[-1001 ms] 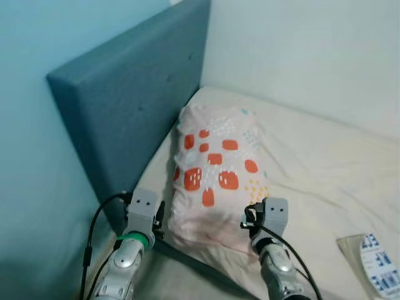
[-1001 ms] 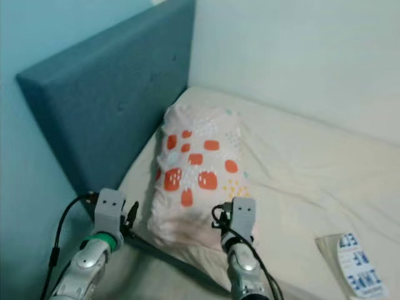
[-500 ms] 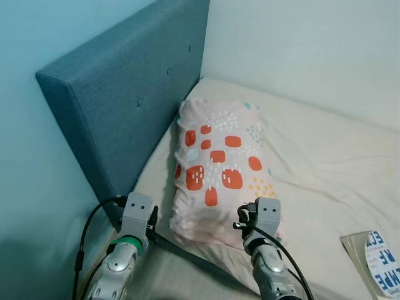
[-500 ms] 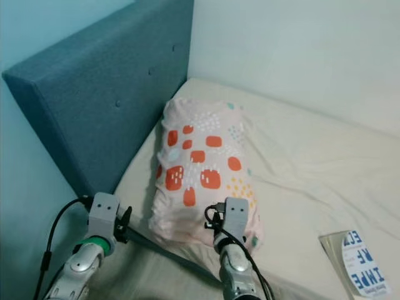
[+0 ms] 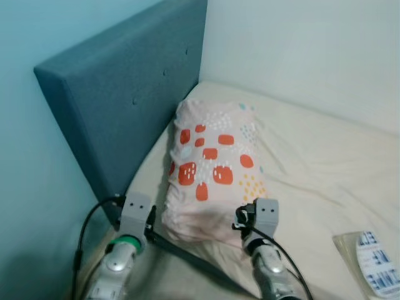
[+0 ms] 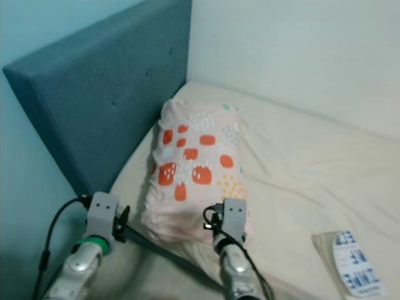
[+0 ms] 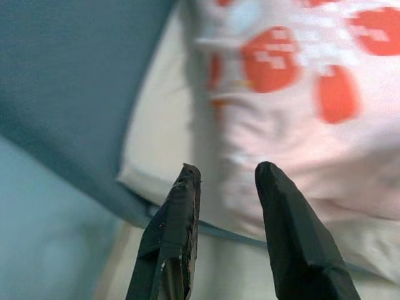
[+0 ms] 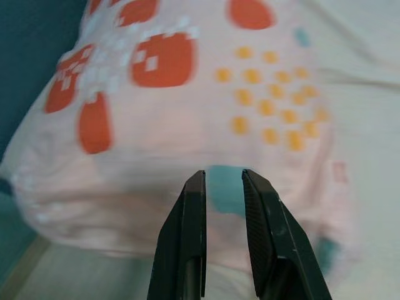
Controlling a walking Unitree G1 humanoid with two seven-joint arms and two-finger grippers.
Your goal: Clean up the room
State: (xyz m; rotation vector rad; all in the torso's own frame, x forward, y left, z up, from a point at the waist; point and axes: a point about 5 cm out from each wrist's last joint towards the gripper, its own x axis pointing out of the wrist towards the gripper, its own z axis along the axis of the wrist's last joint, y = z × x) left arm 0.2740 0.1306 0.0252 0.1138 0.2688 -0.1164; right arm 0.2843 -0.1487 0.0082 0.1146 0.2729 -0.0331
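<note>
A pink pillow with orange patches lies lengthwise on the bed's cream sheet, beside the blue headboard. My left gripper is open at the pillow's near left corner, next to the mattress edge, with nothing between its fingers. My right gripper points at the pillow's near end, its fingers a narrow gap apart with pillow fabric showing behind. Whether either gripper touches the pillow I cannot tell. Both wrists, left and right, sit just short of the pillow.
A flat packet with a blue and white label lies on the sheet at the near right. A dark strip runs across the near edge of the mattress between my arms. A pale wall stands behind the bed, a light blue wall to the left.
The whole picture has shifted a little, so the camera moved. Both grippers stay at the pillow's near end, and the pillow lies as before.
</note>
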